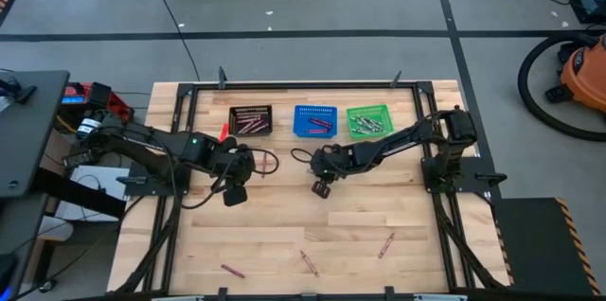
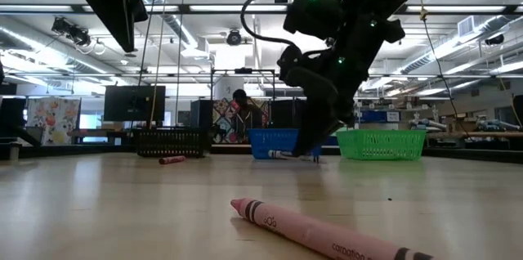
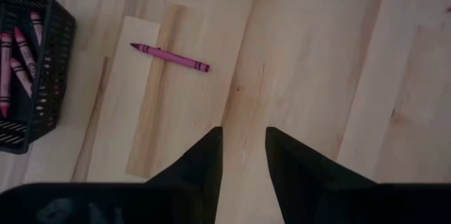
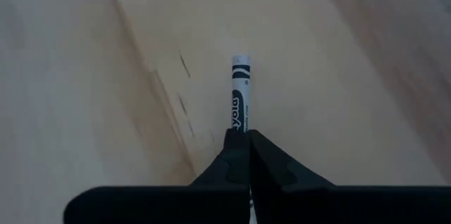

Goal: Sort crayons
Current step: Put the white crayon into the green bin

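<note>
A pale wooden table (image 1: 284,235) carries the scene, with two dark arms reaching toward its middle from either side. Along the far edge three mesh baskets stand in a row: a black basket (image 1: 251,119) holding several pink and red crayons, a blue basket (image 1: 315,120) with a couple of crayons inside, and a green basket (image 1: 368,119) with pale grey ones. The right pincer (image 4: 248,139) is down at the table in front of the blue basket, its fingers clenched on a pale grey crayon (image 4: 241,94) whose black-banded end sticks out past the fingertips (the wrist view shows the grip clearly). The left pincer (image 3: 243,155) hangs above the table in front of the black basket, its fingers released and holding nothing; a magenta crayon (image 3: 169,56) lies flat on the wood ahead of it, just beside the black basket and apart from the fingertips. Nearer the table's front edge three more crayons lie loose and well apart from one another: one at the left (image 1: 232,270), one near the middle (image 1: 308,262) and one to the right (image 1: 386,244). One pink crayon (image 2: 319,233) fills the foreground of the low view.
</note>
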{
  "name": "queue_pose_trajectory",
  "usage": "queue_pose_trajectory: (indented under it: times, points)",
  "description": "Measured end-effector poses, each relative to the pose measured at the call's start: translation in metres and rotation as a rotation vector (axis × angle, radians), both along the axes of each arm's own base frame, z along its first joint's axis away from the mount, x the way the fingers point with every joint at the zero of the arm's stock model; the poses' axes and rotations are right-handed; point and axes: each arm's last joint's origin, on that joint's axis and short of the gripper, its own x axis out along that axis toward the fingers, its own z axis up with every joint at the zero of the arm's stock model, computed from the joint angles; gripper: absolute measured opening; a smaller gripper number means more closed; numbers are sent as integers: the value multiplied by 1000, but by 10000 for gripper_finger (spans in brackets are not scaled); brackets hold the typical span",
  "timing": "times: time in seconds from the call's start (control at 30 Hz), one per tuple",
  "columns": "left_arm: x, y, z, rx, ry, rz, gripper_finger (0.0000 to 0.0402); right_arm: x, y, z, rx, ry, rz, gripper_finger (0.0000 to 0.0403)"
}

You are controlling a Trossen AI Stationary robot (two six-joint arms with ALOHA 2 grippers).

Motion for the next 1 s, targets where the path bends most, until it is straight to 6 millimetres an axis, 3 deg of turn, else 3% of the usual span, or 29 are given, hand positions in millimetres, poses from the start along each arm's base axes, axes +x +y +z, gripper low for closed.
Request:
queue_pose_trajectory:
  times: [0.53, 1.0]
  points:
    - [0, 0, 0, -1, 0, 4, 119, -11, -11, 2, -43, 104, -45, 5]
    - [0, 0, 0, -1, 0, 4, 119, -47, -26, 67, -164, 88, -143, 5]
